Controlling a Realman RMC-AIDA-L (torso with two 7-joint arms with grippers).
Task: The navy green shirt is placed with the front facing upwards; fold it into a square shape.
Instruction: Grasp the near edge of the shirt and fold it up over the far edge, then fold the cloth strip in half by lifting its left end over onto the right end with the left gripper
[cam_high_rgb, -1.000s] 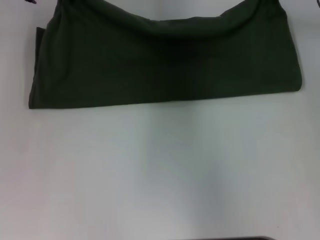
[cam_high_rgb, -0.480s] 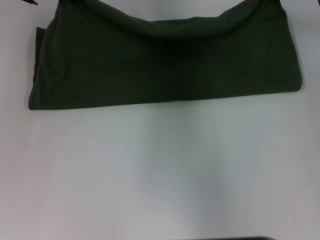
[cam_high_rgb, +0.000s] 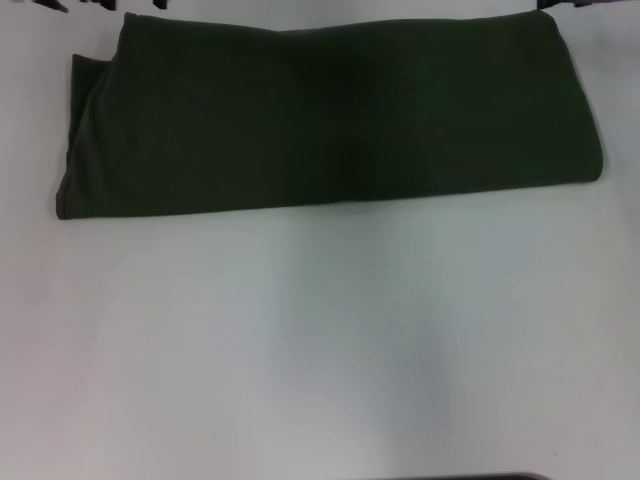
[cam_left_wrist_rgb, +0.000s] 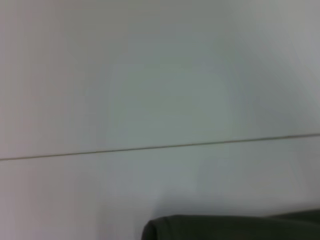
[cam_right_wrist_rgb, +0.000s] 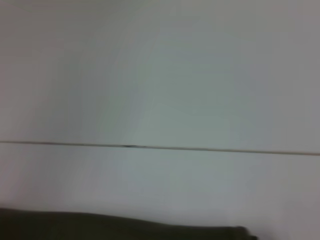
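Observation:
The navy green shirt (cam_high_rgb: 330, 110) lies flat on the white table (cam_high_rgb: 320, 340) as a wide folded band, plain green side up, with no lettering showing. Its left end has a layer sticking out a little. Only the dark fingertips of my left gripper (cam_high_rgb: 105, 4) show at the top edge, just beyond the shirt's far left corner. My right gripper (cam_high_rgb: 575, 4) shows the same way beyond the far right corner. Both stand apart from the cloth. An edge of the shirt also shows in the left wrist view (cam_left_wrist_rgb: 230, 227) and in the right wrist view (cam_right_wrist_rgb: 100, 227).
The white table stretches bare in front of the shirt down to a dark strip at the near edge (cam_high_rgb: 450, 477). A thin seam line crosses the table beyond the shirt in the left wrist view (cam_left_wrist_rgb: 160, 146) and the right wrist view (cam_right_wrist_rgb: 160, 147).
The shirt's far edge, held up at both corners and sagging in the middle, has come down and now lies flat and straight. Both grippers have let go of it.

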